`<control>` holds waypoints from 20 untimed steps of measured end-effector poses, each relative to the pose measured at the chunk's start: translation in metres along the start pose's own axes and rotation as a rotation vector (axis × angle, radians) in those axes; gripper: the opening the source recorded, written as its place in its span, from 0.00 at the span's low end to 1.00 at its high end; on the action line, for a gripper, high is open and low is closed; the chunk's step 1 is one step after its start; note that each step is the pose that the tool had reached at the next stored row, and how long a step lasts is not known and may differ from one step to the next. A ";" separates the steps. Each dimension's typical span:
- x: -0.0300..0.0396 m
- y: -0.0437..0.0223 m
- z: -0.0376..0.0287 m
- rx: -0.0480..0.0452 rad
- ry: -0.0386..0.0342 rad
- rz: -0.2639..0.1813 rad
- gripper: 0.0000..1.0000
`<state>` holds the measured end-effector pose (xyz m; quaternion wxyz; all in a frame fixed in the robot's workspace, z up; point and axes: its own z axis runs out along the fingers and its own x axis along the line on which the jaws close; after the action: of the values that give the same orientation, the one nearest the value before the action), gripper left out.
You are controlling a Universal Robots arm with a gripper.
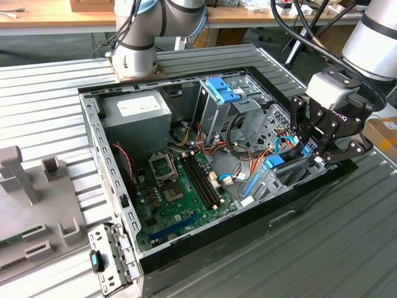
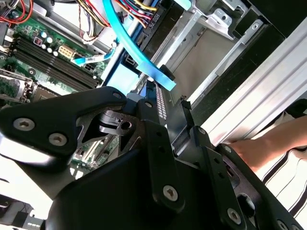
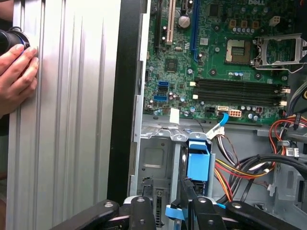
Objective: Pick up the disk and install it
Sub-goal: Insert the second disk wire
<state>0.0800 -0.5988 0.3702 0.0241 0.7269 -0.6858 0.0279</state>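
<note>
The gripper is low in the open computer case, at the corner on the exterior view's right. Its jaws are narrow and part open, not closed on the disk, which stands on its thin edge in the bay there. The disk's long side seems to point down into the case. It is hard, stiff and a bit heavy, and a knock could hurt it. The flat metal sides are the best place to hold it, not the bendy blue rails.

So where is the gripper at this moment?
On the exterior view's right, the gripper is down inside the open computer case at its near-right corner, beside the blue plastic parts.
</note>
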 end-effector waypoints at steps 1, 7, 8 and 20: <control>-0.0004 0.0000 0.0000 0.0000 0.0000 0.000 0.36; -0.0003 -0.0027 0.0003 0.0000 0.0000 0.000 0.36; -0.0003 -0.0027 0.0003 0.0000 0.0001 0.000 0.36; 0.0048 -0.0013 0.0013 0.0018 -0.0423 0.000 0.15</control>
<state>0.0816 -0.6036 0.3692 0.0089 0.7272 -0.6862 0.0132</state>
